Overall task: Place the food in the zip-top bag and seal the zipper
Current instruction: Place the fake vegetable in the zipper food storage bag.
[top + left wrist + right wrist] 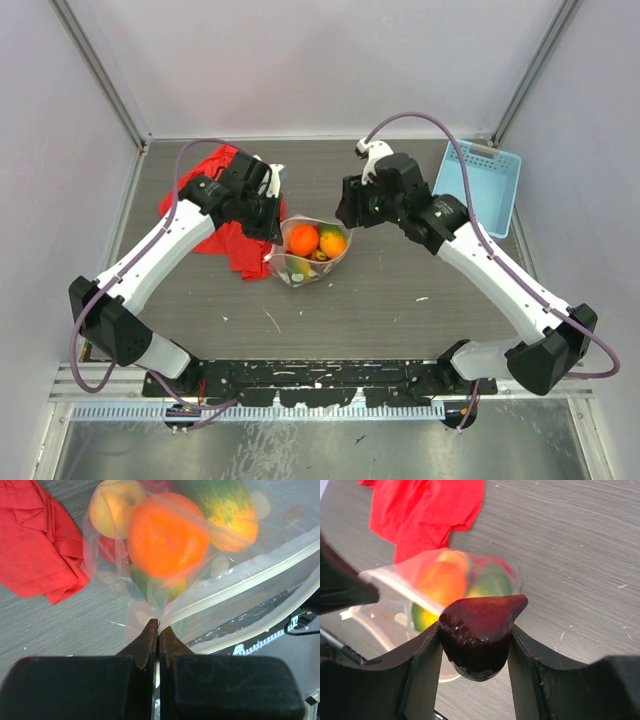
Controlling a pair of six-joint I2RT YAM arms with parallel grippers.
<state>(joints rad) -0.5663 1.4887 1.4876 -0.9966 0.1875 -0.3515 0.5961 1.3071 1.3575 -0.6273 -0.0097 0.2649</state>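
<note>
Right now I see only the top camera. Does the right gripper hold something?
Observer: Yes. In its wrist view the right gripper is shut on a dark purple toy vegetable.
Operator: And the left gripper?
Observer: It is shut on the zip-top bag, at the corner of its mouth.
Operator: Is the zipper sealed?
Observer: No. Its two strips stand apart.

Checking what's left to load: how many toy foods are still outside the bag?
1. A dark purple eggplant sits clamped in the right claw, short of the zip-top bag. The rest show inside the bag; the red cloth could hide others.
</note>
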